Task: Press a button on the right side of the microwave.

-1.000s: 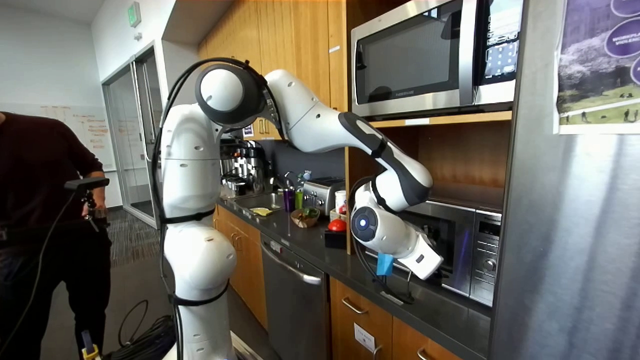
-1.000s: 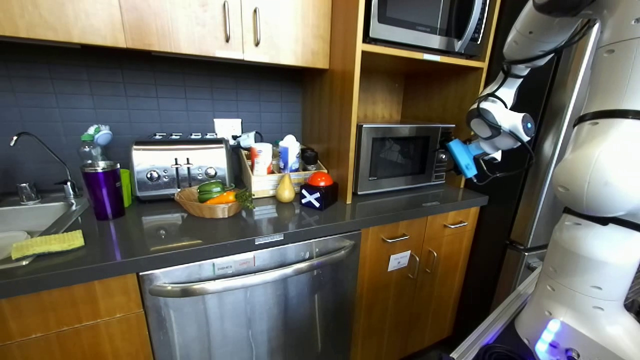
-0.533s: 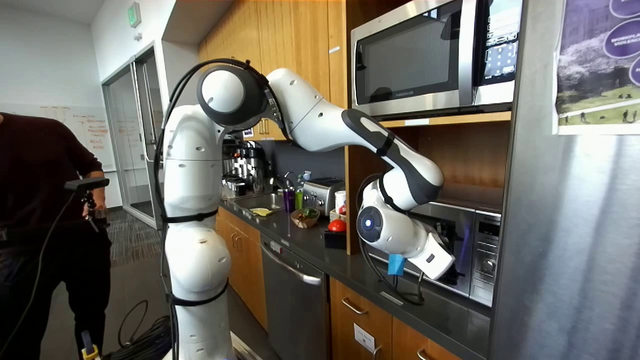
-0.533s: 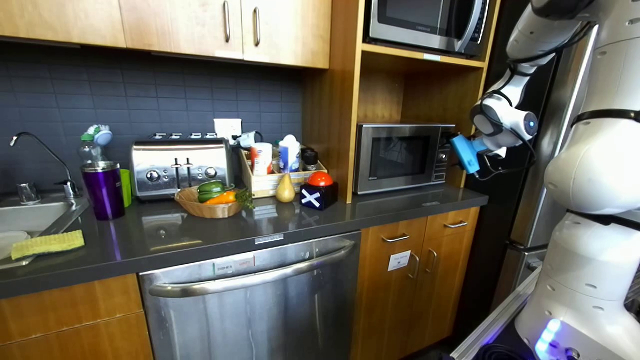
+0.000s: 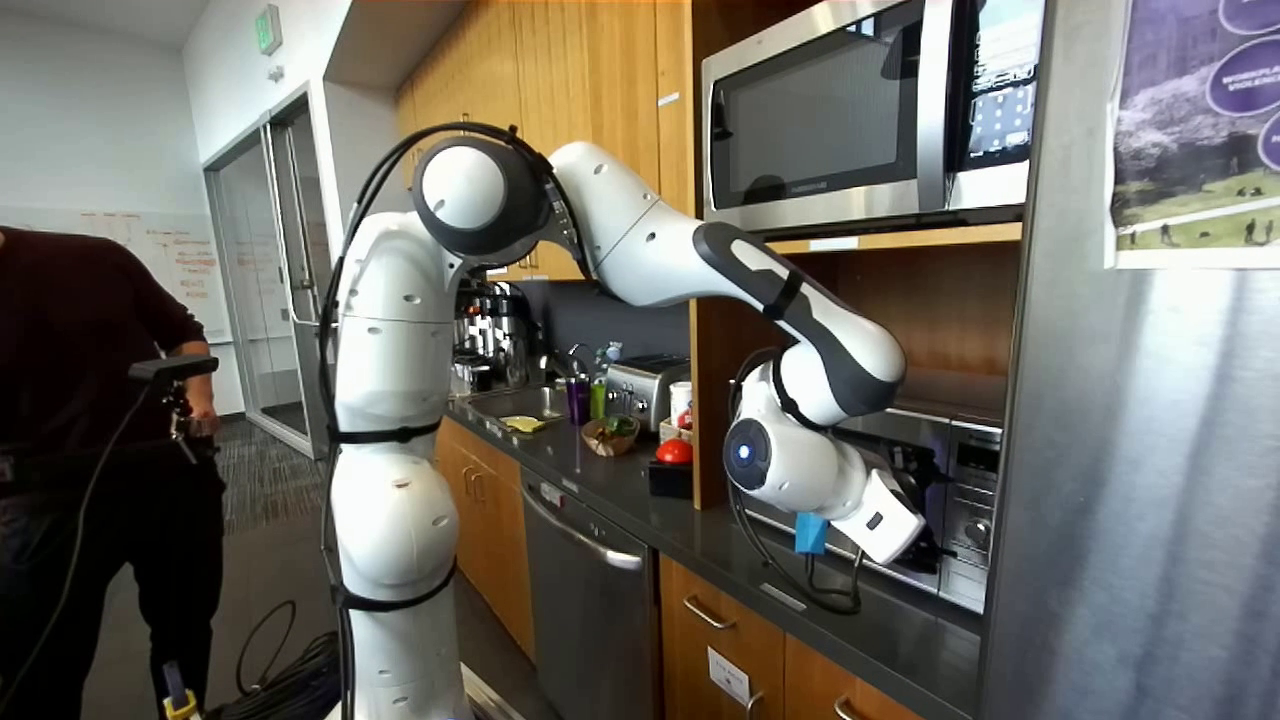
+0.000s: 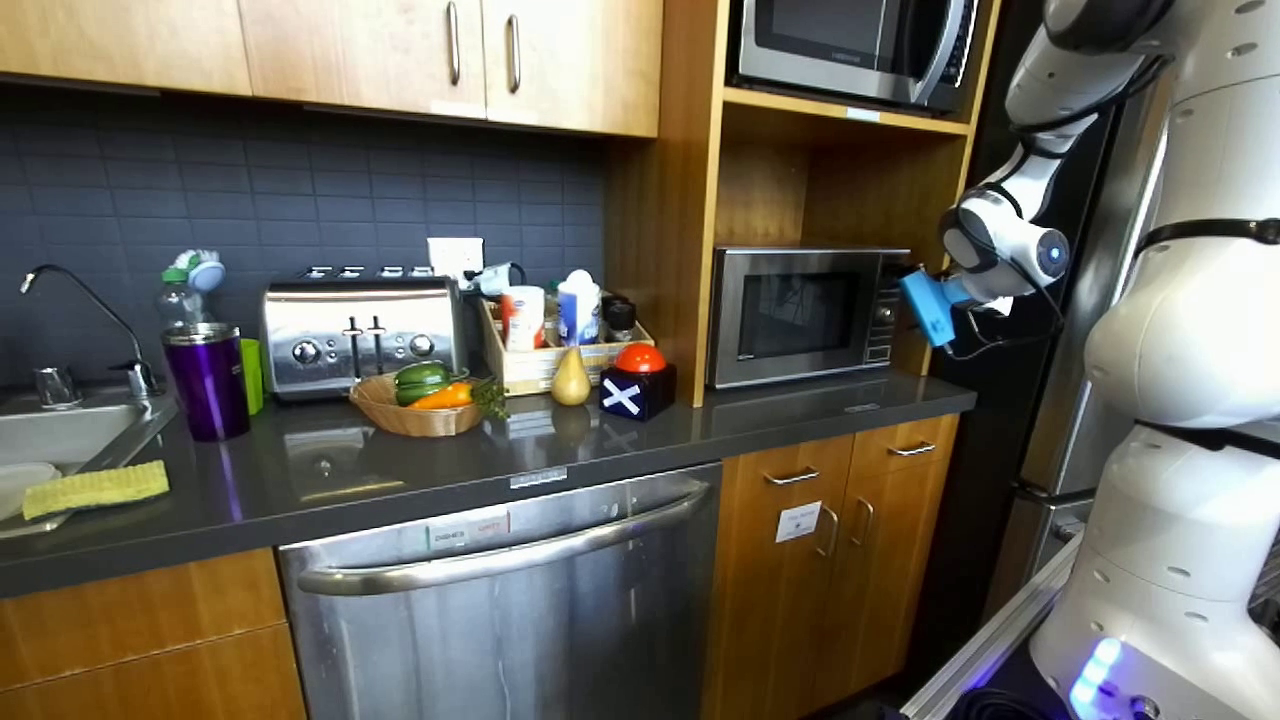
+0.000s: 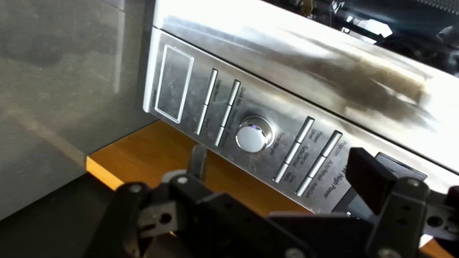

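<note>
My gripper (image 7: 282,166) faces the control panel (image 7: 287,114) with its fingers (image 7: 367,179) spread wide and nothing held between them; whether either touches, I cannot tell. I judge this to be the approach, before any press. To press well, I should bring the fingers together into one blunt tip, since the buttons (image 7: 226,115) are slim and set in tight rows. Then I would centre on one, meet it square, push gently until it gives and back straight off. The round knob (image 7: 251,138) stands proud between the rows and could catch a finger.

The panel runs down the right side of my target, the microwave (image 6: 795,318), which sits on the counter (image 6: 780,410). What is inside it I cannot tell.

Farther off, to its left, a wooden box (image 6: 525,370) holds a red-and-white canister (image 6: 523,318), a blue-and-white bottle (image 6: 579,310) and a dark jar (image 6: 620,320). Beside it, a wicker basket (image 6: 410,418) holds a green vegetable (image 6: 422,378) and an orange, carrot-like one. Farther left, the purple tumbler (image 6: 206,385) hides its contents; at the far left, the sink (image 6: 60,432) has a pale dish (image 6: 22,488) in it.
</note>
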`<state>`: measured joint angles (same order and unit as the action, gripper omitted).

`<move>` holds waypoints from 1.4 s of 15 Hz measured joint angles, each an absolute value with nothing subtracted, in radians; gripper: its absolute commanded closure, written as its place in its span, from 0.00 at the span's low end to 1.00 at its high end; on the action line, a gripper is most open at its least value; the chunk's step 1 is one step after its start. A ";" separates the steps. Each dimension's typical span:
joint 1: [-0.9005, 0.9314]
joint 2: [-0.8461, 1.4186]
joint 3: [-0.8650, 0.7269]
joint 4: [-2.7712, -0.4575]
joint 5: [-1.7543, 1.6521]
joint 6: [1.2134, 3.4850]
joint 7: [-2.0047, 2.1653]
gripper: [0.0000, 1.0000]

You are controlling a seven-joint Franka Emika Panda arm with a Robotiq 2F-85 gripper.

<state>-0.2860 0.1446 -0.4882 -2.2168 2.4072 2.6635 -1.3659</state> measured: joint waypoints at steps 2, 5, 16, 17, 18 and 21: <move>-0.290 0.161 -0.489 -2.202 2.428 2.663 -1.376 0.00; -0.294 0.184 -0.489 -2.186 2.440 2.663 -1.377 0.00; -0.300 0.242 -0.495 -2.160 2.453 2.657 -1.362 0.00; -0.300 0.244 -0.495 -2.160 2.453 2.655 -1.358 0.00; -0.300 0.247 -0.495 -2.160 2.453 2.650 -1.352 0.00; -0.300 0.250 -0.494 -2.160 2.453 2.644 -1.335 0.00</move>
<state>-0.3002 0.2504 -0.4939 -2.1601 2.4525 2.6436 -1.3346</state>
